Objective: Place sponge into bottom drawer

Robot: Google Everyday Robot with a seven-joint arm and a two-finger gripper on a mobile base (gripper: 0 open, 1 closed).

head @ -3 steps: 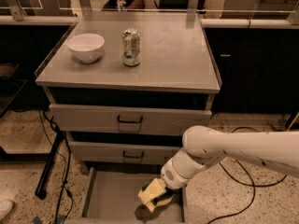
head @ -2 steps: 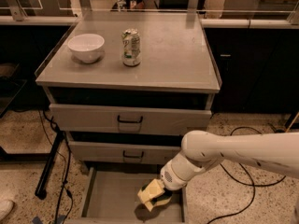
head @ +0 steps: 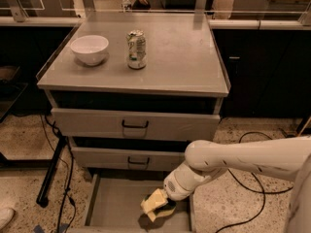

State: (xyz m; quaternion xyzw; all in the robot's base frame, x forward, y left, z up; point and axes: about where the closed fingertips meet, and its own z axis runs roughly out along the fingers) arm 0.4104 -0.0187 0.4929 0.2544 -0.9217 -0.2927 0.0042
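The bottom drawer (head: 114, 205) is pulled open at the foot of the grey cabinet, its flat grey floor showing. The sponge (head: 154, 202) shows dark green, tilted, over the right part of that drawer's floor, with a shadow under it. My gripper (head: 164, 208) reaches down from the right at the end of the white arm and sits right against the sponge, its yellow fingers showing beyond the round white wrist. I cannot make out whether the sponge rests on the floor or hangs just above it.
Two upper drawers (head: 134, 125) with black handles are closed. On the cabinet top stand a white bowl (head: 89, 49) and a drink can (head: 136, 49). Black cables (head: 252, 178) lie on the speckled floor to the right, a black stand leg (head: 51, 171) to the left.
The arm and sponge have shifted slightly left over the open drawer; otherwise the scene is unchanged.
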